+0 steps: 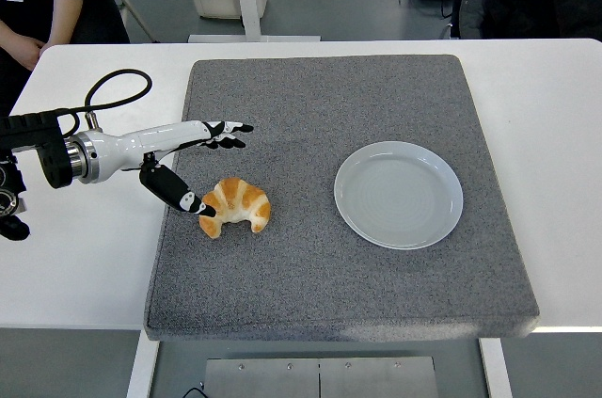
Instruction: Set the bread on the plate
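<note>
Bread: the bread [236,207] is a croissant. It lies on the gray mat [320,285], on the left part of it, close to the mat's left edge.
Landmark: every place below is told from the bread.
Left robot hand: the left robot hand [193,165] is just to the left of the bread and a little behind it. Its fingers [229,132] are spread apart and hold nothing.
Thumb: the thumb [179,194] points down at the bread's left tip. It is right at the tip, but I cannot tell if it touches.
Other fingers: they reach out past the far side of the bread, up over the mat.
Way the bread lies: its long side runs left to right, and its two tips curve toward the near edge of the desk [75,266].
Gap to close: most of the bread is outside the open space between thumb and fingers, so I think the hand needs to shift toward it, come down and close on it.
Nearer arm: only the left arm shows. The right one is not in the picture.
Plate: the plate [399,194] is well to the right of the bread, with nothing on it.
Room to move: only bare mat lies between the bread and the plate, so the way looks free.
Edges: the mat's left edge is near the bread. A push to the left could slide it off onto the desk.
</note>
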{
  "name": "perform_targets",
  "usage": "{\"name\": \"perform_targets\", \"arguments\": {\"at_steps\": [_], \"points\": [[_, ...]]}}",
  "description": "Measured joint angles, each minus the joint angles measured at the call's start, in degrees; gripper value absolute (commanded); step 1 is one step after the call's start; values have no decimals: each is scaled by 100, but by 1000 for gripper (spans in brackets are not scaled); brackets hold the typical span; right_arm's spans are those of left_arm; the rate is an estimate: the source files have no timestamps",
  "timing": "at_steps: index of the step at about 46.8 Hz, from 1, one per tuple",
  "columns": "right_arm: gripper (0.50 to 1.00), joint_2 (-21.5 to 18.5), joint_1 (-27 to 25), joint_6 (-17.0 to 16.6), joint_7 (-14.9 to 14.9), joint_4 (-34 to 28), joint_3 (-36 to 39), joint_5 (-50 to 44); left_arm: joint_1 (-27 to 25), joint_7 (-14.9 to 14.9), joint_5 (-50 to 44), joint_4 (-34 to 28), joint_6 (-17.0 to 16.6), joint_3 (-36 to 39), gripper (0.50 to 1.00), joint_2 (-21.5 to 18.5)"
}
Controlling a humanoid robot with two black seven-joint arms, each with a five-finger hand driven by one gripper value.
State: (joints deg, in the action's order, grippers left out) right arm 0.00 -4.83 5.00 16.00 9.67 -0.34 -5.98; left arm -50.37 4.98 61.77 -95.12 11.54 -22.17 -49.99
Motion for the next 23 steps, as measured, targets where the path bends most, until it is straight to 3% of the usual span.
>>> {"name": "perform_targets", "arguments": {"at_steps": [7,17,23], "points": [[1000,0,0,0,0,0,-1,0,117,-153,224,11,-65,-30,908,44],[1000,0,0,-2,0,0,0,0,504,-661,956,66,-548,3,908,255],[1000,0,0,-2,0,0,3,1,678,-733,1175,98,-707,4,908,320]]}}
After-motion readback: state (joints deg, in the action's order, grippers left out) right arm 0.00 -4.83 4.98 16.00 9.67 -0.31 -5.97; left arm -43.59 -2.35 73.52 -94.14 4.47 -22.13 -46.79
